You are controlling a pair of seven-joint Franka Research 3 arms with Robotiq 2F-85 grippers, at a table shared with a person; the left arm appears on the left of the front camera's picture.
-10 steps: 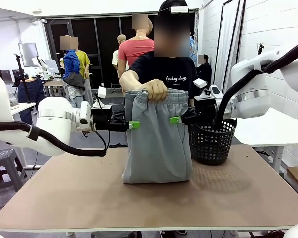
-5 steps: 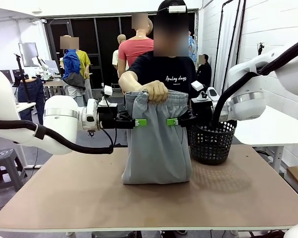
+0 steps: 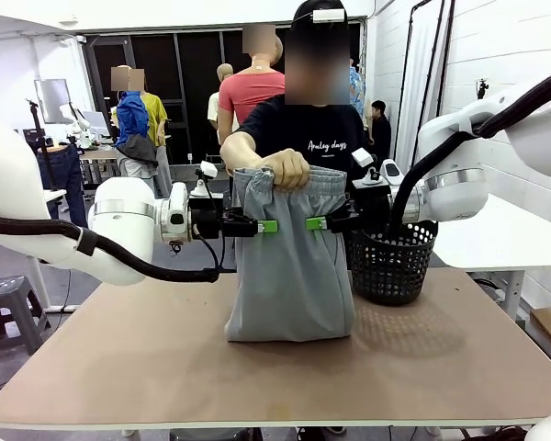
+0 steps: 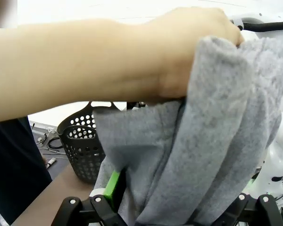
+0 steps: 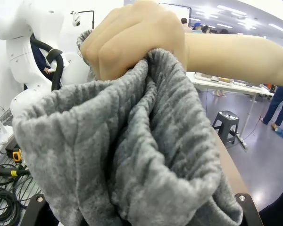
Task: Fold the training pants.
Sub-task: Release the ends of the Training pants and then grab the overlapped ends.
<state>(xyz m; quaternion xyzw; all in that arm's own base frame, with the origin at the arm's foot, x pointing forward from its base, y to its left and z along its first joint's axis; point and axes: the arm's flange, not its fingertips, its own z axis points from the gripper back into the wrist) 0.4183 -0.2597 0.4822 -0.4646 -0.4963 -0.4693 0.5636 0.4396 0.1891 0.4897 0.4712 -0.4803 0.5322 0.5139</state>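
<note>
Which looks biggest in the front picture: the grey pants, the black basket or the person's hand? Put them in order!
1. training pants, clearly the largest
2. black basket
3. person's hand, the smallest

All three sit about equally far from the camera, so the order is fair.

Soft matt grey cloth training pants [image 3: 292, 266], black plastic mesh basket [image 3: 392, 268], matt brown tabletop [image 3: 165, 367]

The left pincer [image 3: 267, 226] is held level and pointed toward 3 o'clock, the right pincer [image 3: 315, 223] toward 9 o'clock; both are spread wide.
</note>
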